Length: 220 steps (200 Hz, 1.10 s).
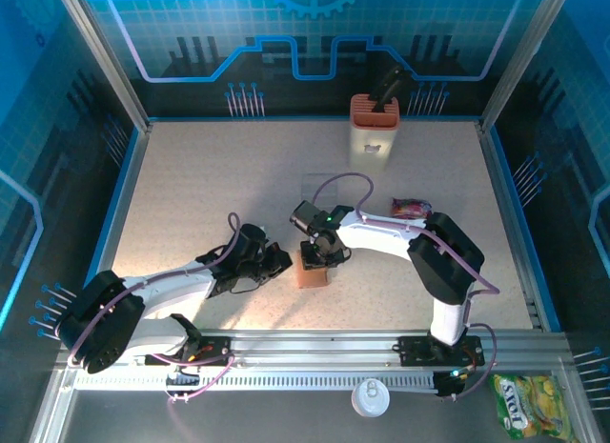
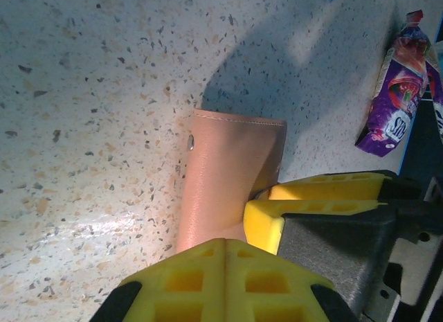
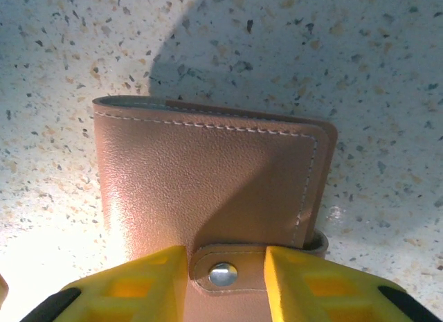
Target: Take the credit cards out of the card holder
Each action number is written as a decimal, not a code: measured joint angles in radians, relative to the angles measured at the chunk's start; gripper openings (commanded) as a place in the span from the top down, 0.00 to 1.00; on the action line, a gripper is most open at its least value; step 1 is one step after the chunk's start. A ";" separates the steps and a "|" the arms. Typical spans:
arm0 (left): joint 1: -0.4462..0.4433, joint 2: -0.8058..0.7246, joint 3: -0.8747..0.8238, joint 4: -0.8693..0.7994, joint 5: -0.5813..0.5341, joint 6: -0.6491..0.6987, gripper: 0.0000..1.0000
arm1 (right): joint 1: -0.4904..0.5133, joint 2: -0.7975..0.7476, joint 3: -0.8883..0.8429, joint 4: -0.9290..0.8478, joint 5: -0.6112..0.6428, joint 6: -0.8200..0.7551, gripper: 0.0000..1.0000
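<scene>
risk 1: the right gripper [image 3: 225, 261] is going for the snap tab [image 3: 223, 275]; a pull could be dragging the whole card holder [image 1: 313, 269] toward the snack packet [image 1: 412, 208] instead of popping the snap
risk 2: the narrow tab could be slipping out of the pads
risk 3: both claws are crowding the holder, so fingers could be clashing
right claw: part-spread, straddling the tab, cannot tell if it's pinching yet
left claw: left gripper [image 2: 225, 251] is pressing its pads together on the holder's side away from the packet; cannot tell if it's nipping the edge
holder pos: well apart from the packet, toward the left arm
cards: no credit cards out yet
pointing: snap edge is facing roughly packet-ward
long axis: seemingly running crosswise to the packet line; flat or tipped, cannot tell
</scene>
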 measured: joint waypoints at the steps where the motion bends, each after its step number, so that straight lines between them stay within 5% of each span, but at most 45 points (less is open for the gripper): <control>1: 0.000 0.000 0.000 0.000 0.000 0.000 1.00 | 0.000 0.000 0.000 0.000 0.000 0.000 0.65; 220: -0.044 0.156 0.058 0.077 0.057 -0.002 1.00 | 0.002 -0.029 -0.057 0.084 -0.018 0.002 0.85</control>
